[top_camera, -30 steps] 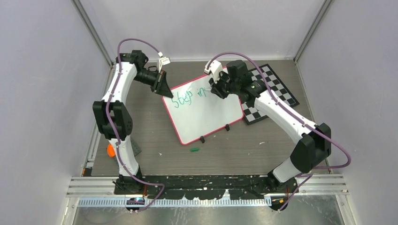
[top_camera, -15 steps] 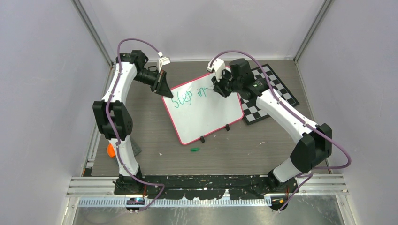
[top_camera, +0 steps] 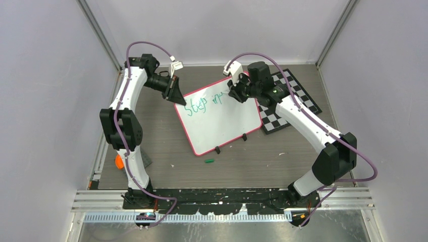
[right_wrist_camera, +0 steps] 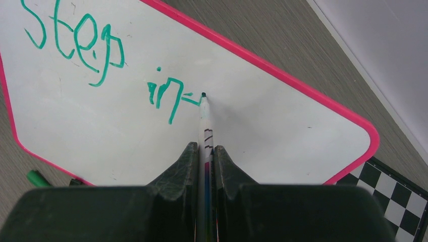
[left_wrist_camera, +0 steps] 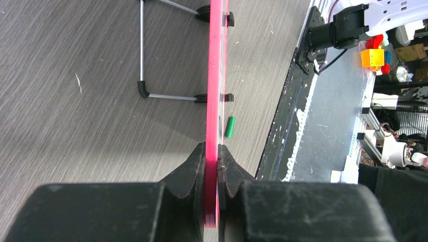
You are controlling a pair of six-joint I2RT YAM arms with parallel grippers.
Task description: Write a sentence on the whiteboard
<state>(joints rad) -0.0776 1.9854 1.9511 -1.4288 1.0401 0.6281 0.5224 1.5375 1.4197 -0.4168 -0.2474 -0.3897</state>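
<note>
Whiteboard (top_camera: 222,123) mid-table beside checkerboard (top_camera: 295,101); left gripper (left_wrist_camera: 212,151) clamped on its pink rim; right gripper (right_wrist_camera: 205,149) pinching marker (right_wrist_camera: 204,113), tip at end of sentence (right_wrist_camera: 101,60), "Step in".

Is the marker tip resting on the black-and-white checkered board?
No, the white marker's green tip rests on the pink-rimmed whiteboard, beside the handwritten green "in".

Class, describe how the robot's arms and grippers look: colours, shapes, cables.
The left arm and right arm have white links with chunky black joints, each with a purple cable. The left gripper and right gripper are black, with wedge-shaped fingers.
</note>
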